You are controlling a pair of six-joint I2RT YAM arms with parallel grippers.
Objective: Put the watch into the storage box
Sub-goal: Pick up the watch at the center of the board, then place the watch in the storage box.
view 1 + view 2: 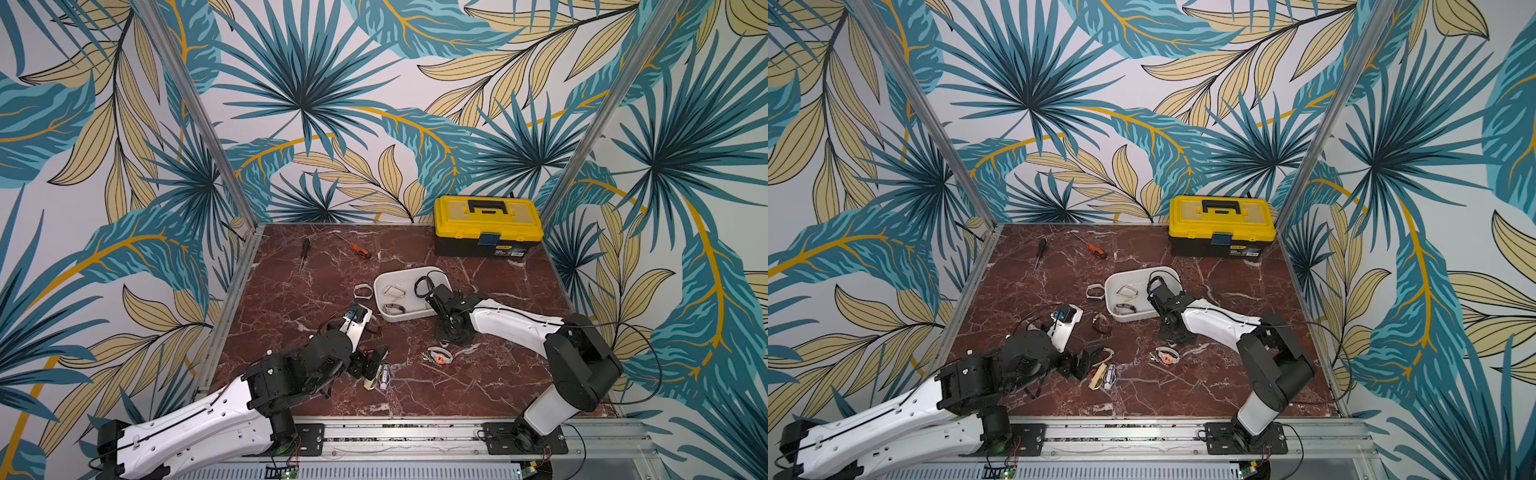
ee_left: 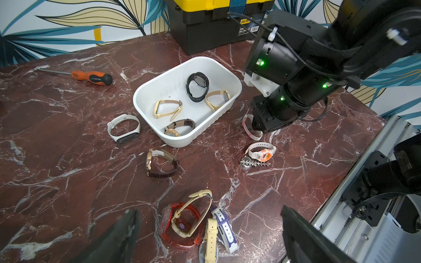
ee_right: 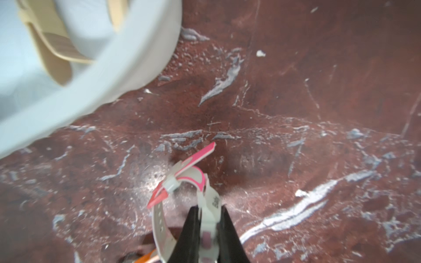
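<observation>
The right gripper [image 3: 209, 211] pinches the white-and-pink watch [image 3: 198, 176] by its case, one jaw against each side. The strap loop projects ahead of the jaws. The watch sits at the level of the table [image 3: 296, 91], just beside the storage box [image 3: 127, 68] and outside its wall. Whether it is clear of the surface cannot be told. The left gripper [image 1: 374, 360] is spread wide, holds nothing, and hovers over a cluster of loose watches [image 2: 182, 225] near the front edge. The box contains four other watches [image 2: 168, 109].

Step in hand: the grasp, which appears to be complete or nearly so.

Next move:
- Raise the watch above the box rim.
- Carry it over the open interior.
- Release it.

Caution: the projecting strap loop may catch the rim if the lift is too low.
</observation>
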